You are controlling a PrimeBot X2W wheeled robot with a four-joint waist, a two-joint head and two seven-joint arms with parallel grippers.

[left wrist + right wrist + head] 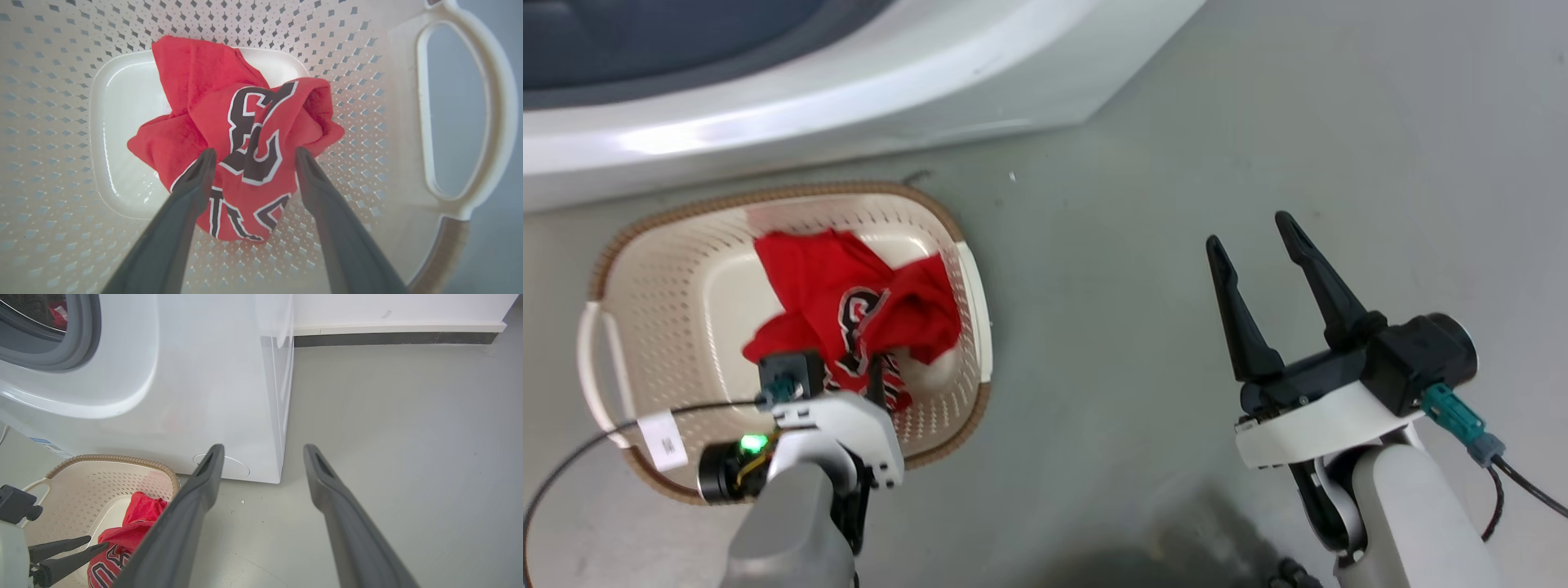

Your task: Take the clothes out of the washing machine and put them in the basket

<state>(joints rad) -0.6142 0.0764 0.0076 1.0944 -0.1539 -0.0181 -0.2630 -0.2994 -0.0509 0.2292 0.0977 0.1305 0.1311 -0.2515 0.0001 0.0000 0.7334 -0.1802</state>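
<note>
Left end effector point(255, 150) parted over clothes point(204, 81)

A laundry corner, by the look of it: a white front-loading washing machine point(204, 396) stands on a smooth grey floor point(408, 457), with a plain white wall point(388, 308) and a dark skirting strip point(388, 338) behind. Just beside it, a cream basket point(768, 194) holds red clothes point(833, 278). Home or test room, hard to tell.
</note>
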